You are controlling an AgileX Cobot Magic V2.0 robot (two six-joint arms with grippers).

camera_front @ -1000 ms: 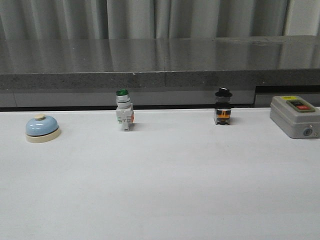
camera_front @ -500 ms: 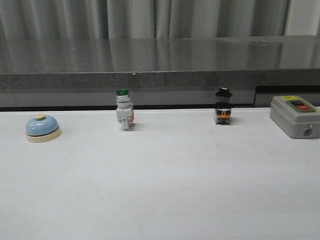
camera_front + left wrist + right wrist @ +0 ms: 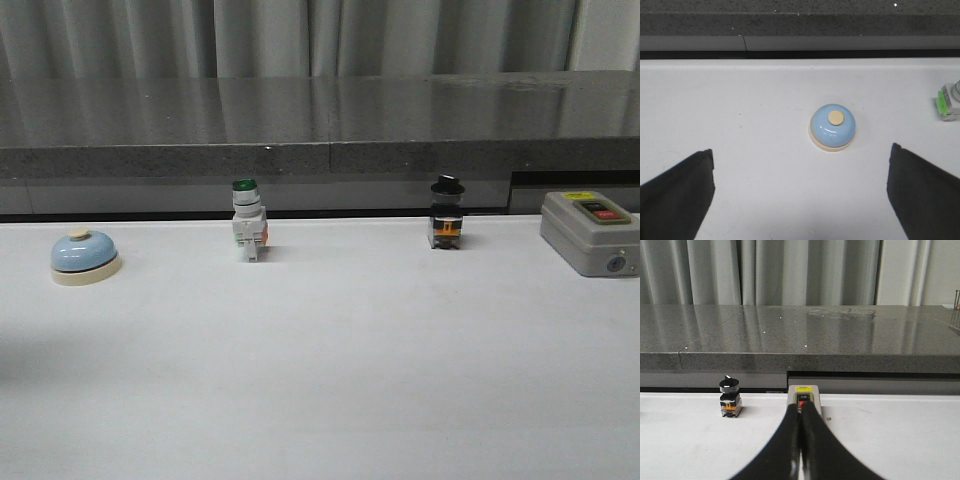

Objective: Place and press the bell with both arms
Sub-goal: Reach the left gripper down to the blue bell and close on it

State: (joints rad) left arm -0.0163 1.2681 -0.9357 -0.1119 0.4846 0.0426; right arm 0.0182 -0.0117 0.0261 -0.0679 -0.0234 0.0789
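The bell (image 3: 85, 256) sits upright on the white table (image 3: 320, 380), far over on the left side and a little nearer than the row of switches, its cream base flat on the surface and its cream button pointing straight up. Being a round dome, it has no long axis along the table; its only axis runs vertically through the button. Through my left wrist camera I look down on the bell (image 3: 833, 126) from above, the button showing as a small disc near the middle of the blue dome. My left gripper (image 3: 805, 195) hangs above the table with its jaws spread wide, one dark finger (image 3: 675, 197) on each side of the view, and the bell lies beyond them, touching neither. To the bell's right stands the green-capped switch (image 3: 248, 232), well apart from it, and only its edge (image 3: 947, 102) shows in my left wrist view. Further right are the black-capped switch (image 3: 446, 213) and the grey control box (image 3: 590, 233) at the table's right edge. My right gripper (image 3: 800, 450) has its fingers pressed together with nothing between them, pointing toward the grey control box (image 3: 803, 400), with the black-capped switch (image 3: 730, 396) off to its left. A dark stone ledge (image 3: 320, 125) runs along the far side.
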